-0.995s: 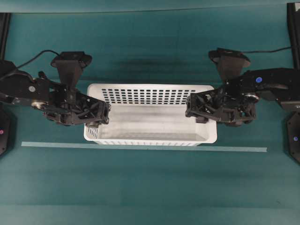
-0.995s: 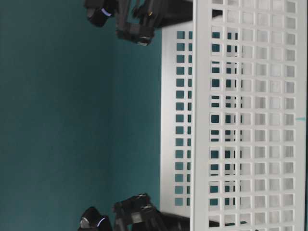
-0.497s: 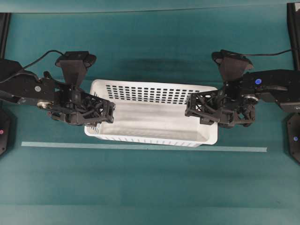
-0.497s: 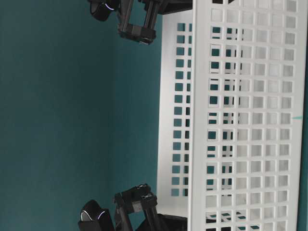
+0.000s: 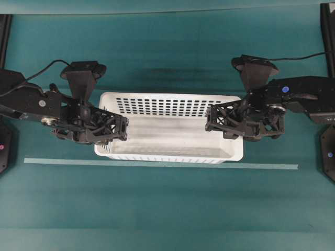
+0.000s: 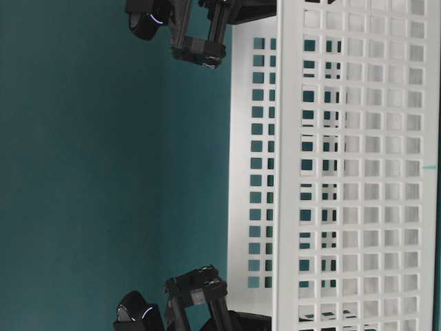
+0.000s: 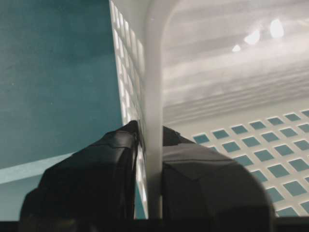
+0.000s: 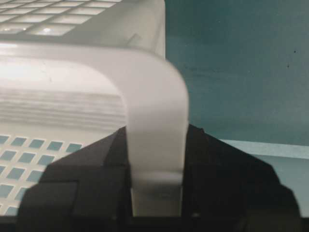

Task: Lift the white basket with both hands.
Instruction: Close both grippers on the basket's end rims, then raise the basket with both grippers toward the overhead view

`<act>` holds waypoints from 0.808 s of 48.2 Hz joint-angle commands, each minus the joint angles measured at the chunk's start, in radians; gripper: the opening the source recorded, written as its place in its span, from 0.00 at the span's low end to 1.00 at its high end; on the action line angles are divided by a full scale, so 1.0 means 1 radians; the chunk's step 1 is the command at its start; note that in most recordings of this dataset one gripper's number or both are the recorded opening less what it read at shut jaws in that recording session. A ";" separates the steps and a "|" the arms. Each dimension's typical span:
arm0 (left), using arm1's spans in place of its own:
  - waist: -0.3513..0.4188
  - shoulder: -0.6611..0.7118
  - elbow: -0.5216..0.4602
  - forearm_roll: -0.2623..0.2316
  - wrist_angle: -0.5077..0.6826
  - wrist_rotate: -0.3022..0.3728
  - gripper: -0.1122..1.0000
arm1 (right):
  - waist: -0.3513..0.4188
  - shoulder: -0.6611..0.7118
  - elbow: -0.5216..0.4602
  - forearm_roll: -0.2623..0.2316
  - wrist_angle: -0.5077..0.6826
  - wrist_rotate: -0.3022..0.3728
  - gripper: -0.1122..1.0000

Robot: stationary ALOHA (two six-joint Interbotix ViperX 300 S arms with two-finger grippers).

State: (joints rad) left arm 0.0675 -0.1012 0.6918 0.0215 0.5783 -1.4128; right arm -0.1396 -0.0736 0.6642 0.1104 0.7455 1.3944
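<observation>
The white basket (image 5: 167, 133) lies lengthwise in the middle of the teal table, its perforated long side filling the right half of the table-level view (image 6: 344, 172). My left gripper (image 5: 118, 128) is shut on the basket's left end. In the left wrist view one finger (image 7: 96, 164) presses the outside and the other the inside of the thin rim (image 7: 154, 72). My right gripper (image 5: 212, 121) is shut on the right end. There both black fingers (image 8: 87, 164) squeeze the broad rounded rim (image 8: 145, 63) between them. I cannot tell whether the basket's floor is off the table.
A pale tape strip (image 5: 157, 164) runs across the table just in front of the basket. Black triangular camera brackets (image 5: 82, 73) (image 5: 255, 68) stick out behind each wrist. Arm bases stand at the left and right edges (image 5: 328, 151).
Both grippers have closed on the basket's ends. The basket skewed, its left end rising toward the back, and now sits square again.
</observation>
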 commanded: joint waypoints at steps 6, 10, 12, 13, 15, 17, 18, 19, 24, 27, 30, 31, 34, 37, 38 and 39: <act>-0.008 0.009 -0.012 0.005 -0.006 0.003 0.16 | 0.002 0.029 -0.008 -0.005 0.005 -0.014 0.26; -0.011 0.006 -0.017 0.005 -0.003 0.002 0.16 | 0.003 0.026 -0.012 -0.003 0.006 -0.028 0.26; -0.012 -0.002 -0.018 0.005 -0.003 0.000 0.16 | 0.003 0.020 -0.017 0.000 0.014 -0.035 0.26; -0.014 -0.008 -0.021 0.005 -0.003 0.000 0.16 | 0.003 0.017 -0.021 0.000 0.020 -0.037 0.26; -0.017 -0.018 -0.026 0.005 -0.002 0.002 0.16 | 0.003 0.005 -0.037 0.000 0.044 -0.041 0.26; -0.018 -0.031 -0.034 0.005 0.005 0.002 0.16 | 0.003 -0.005 -0.049 0.000 0.069 -0.046 0.26; -0.018 -0.038 -0.037 0.005 0.008 0.002 0.16 | 0.003 -0.009 -0.054 0.000 0.083 -0.048 0.26; -0.020 -0.046 -0.040 0.005 0.009 0.002 0.16 | 0.003 -0.014 -0.061 0.000 0.097 -0.049 0.26; -0.021 -0.083 -0.066 0.005 0.046 0.003 0.16 | 0.000 -0.044 -0.097 0.002 0.163 -0.052 0.26; -0.023 -0.107 -0.084 0.005 0.080 0.005 0.16 | -0.002 -0.060 -0.124 0.005 0.198 -0.052 0.26; -0.023 -0.138 -0.109 0.005 0.123 0.005 0.16 | -0.005 -0.077 -0.150 0.008 0.232 -0.051 0.26; -0.021 -0.144 -0.117 0.005 0.135 0.005 0.16 | -0.005 -0.081 -0.158 0.009 0.242 -0.051 0.26; -0.021 -0.170 -0.143 0.005 0.176 0.005 0.16 | -0.005 -0.098 -0.190 0.011 0.279 -0.051 0.26; -0.023 -0.192 -0.173 0.005 0.218 0.006 0.16 | -0.005 -0.110 -0.218 0.012 0.305 -0.051 0.26; -0.023 -0.199 -0.183 0.005 0.232 0.006 0.16 | -0.005 -0.114 -0.225 0.012 0.314 -0.051 0.26; -0.023 -0.206 -0.192 0.005 0.244 0.008 0.16 | -0.005 -0.117 -0.235 0.012 0.321 -0.051 0.26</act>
State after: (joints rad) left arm 0.0522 -0.2715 0.5691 0.0215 0.7900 -1.4159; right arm -0.1473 -0.1887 0.4755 0.1197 1.0446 1.3622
